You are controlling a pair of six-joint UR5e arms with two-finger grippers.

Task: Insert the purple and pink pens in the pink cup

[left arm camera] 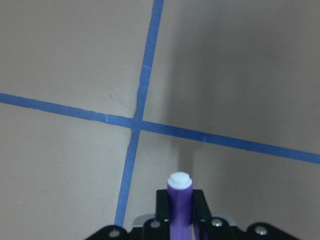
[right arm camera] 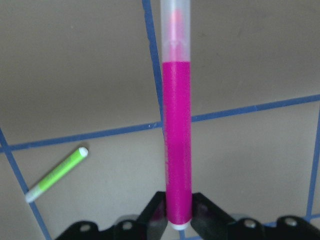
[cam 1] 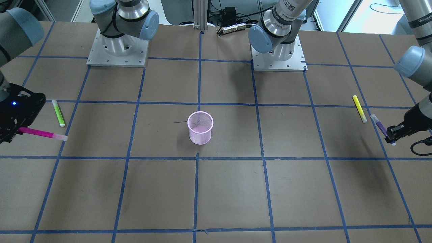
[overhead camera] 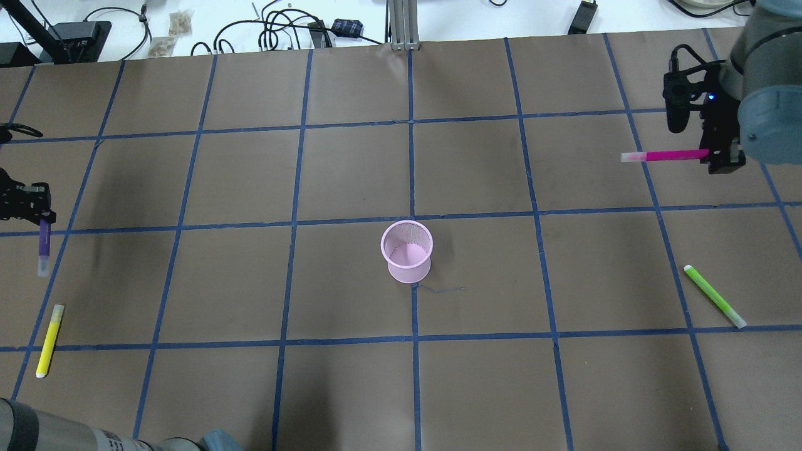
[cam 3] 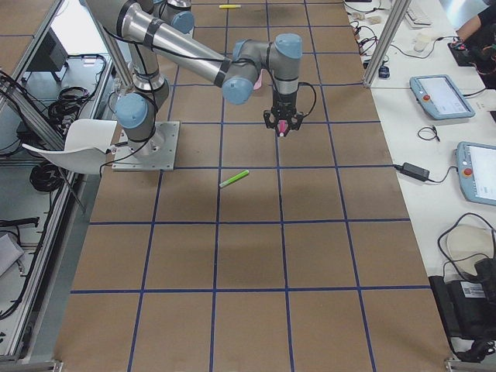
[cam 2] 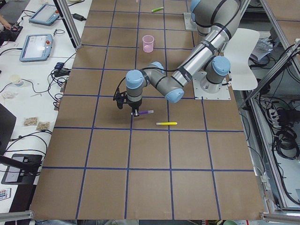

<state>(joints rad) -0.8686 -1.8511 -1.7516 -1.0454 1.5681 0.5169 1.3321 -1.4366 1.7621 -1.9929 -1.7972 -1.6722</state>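
Note:
The pink mesh cup (overhead camera: 407,251) stands upright at the table's middle, also in the front view (cam 1: 200,127). My left gripper (overhead camera: 37,216) is shut on the purple pen (overhead camera: 44,247) at the far left, lifted above the table; the pen shows in the front view (cam 1: 382,127) and in the left wrist view (left arm camera: 179,205). My right gripper (overhead camera: 717,156) is shut on the pink pen (overhead camera: 664,156) at the far right, holding it level above the table; the pen shows in the front view (cam 1: 42,133) and the right wrist view (right arm camera: 176,135).
A yellow pen (overhead camera: 49,340) lies on the table near my left gripper. A green pen (overhead camera: 714,296) lies at the right, also in the right wrist view (right arm camera: 56,173). Blue tape lines grid the brown table. Cables lie past the far edge.

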